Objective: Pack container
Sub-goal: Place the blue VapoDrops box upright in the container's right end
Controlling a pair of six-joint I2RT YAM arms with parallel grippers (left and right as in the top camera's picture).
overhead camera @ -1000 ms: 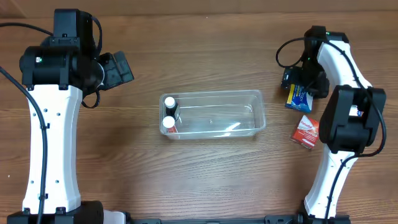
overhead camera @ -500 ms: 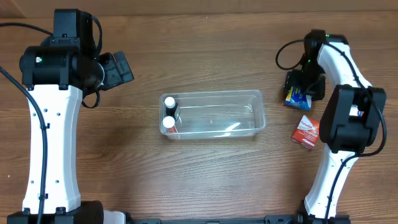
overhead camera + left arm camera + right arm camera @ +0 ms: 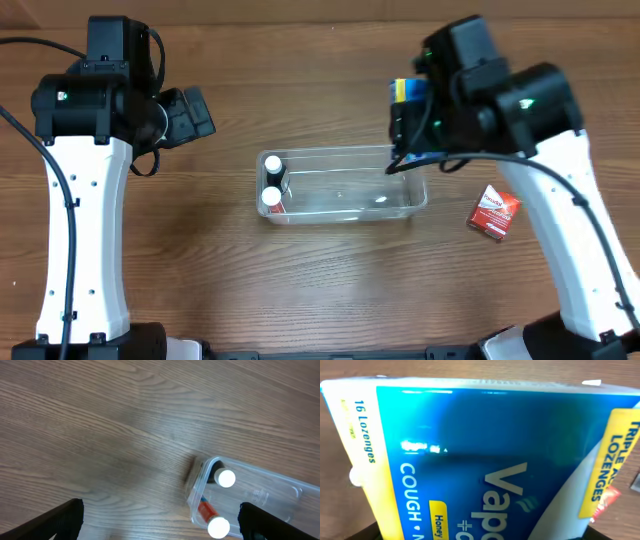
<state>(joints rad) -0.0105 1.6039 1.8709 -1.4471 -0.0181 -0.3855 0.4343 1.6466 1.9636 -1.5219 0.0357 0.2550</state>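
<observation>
Two bottles (image 3: 272,165) stand in the left end of the container (image 3: 345,150), at table centre. The right gripper (image 3: 412,120), pinching the blue lozenge box (image 3: 405,92), has moved from the table's right side to above the container's right end. Lowering likely follows. The left gripper (image 3: 160,517) is spread, idle. A red box (image 3: 495,212) remains outside.

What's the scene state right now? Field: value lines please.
container: clear bin, mid-table
contents: two white-capped bottles at its left end
right gripper: shut on blue lozenge box, raised near the container's right end
left gripper: open, empty, off to the container's left
loose on table: red box, right of the container
</observation>
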